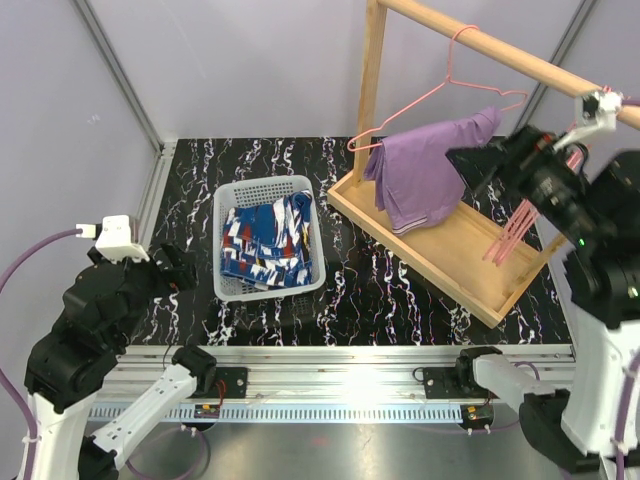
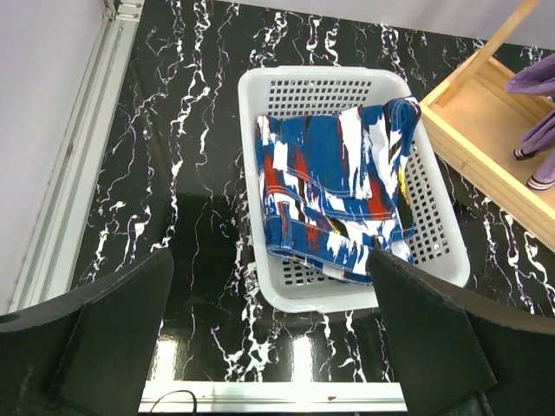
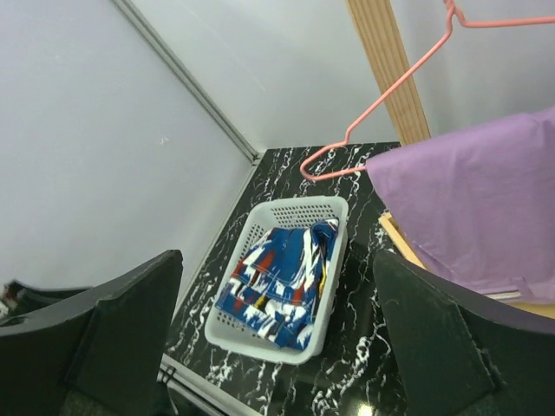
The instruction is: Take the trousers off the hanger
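Purple trousers [image 1: 430, 175] hang draped over the lower bar of a pink wire hanger [image 3: 397, 90], which is hooked on the top rail of a wooden rack [image 1: 372, 70]. The legs fall toward the rack's base board; whether the hem touches it, cannot tell. Blue patterned trousers [image 1: 265, 240] lie loosely folded in the white basket [image 2: 321, 76] on the tabletop [image 1: 190, 200], off any hanger.

Right arm [image 1: 545, 185] is raised just beside the purple cloth, jaws spread wide with nothing between them. Left arm [image 1: 100, 310] sits low at the near left, well apart from the rack, looking down on the basket. Its jaws are also wide apart and empty.

Handling, as judged: light, limp cloth that will sag and bunch. The thin wire hanger will likely swing or ride along the rail under a sideways pull. Best hold looks like a pinch on the thick folded edge near the bar, drawn off toward the hanger's free end. Spare hangers [image 1: 512, 232] dangle close by the right arm and could snag.
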Tool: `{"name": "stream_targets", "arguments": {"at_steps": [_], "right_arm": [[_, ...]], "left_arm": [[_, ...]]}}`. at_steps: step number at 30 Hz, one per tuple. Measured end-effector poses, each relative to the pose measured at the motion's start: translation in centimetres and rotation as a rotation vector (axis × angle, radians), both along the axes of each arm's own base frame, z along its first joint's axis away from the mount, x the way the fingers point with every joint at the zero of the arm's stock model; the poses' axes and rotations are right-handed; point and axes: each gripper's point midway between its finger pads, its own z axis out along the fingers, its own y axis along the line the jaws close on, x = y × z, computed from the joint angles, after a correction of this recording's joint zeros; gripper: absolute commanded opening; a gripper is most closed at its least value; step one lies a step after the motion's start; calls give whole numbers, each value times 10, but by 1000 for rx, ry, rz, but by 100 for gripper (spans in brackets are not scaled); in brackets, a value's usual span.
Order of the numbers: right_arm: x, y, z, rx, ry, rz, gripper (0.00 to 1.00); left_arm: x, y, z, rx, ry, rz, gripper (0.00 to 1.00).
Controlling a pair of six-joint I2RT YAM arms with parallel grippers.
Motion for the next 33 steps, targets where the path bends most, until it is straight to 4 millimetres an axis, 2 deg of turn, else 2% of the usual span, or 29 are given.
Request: {"name": "stream_targets", "arguments": {"at_steps": [4,7,12,14,18,19,21,26,29,33], "right_arm": [[51,8,-7,57,57,2,99],[93,9,-21,104,121,-36,99],[139,9,-41,123,183,-154,98],[153,19,-46,101,200,-197,98],[182,49,-43,43,180,-293,95],[193,50,-46,16,173,-369,95],[198,61,-53,-31,174,-425,96],[221,61,-55,-146,157,-626,96],[230,53,-64,-213,167,-717,90],[233,43,-83,-300,199,-791,79]], "left_arm": [[-4,1,-3,-1,6,-4,99],[-5,0,-3,-6,8,-8,99],[-5,-2,-8,-4,24,-20,99],[-5,-3,-11,-2,33,-23,99],[-5,-5,-15,-3,48,-35,99],[-6,-6,-16,-5,51,-40,99],[-6,-9,-17,-11,56,-51,99],[-7,-14,-18,-18,64,-78,99],[-7,-16,-18,-21,67,-88,99],[-8,-17,-18,-23,68,-94,99]]}}
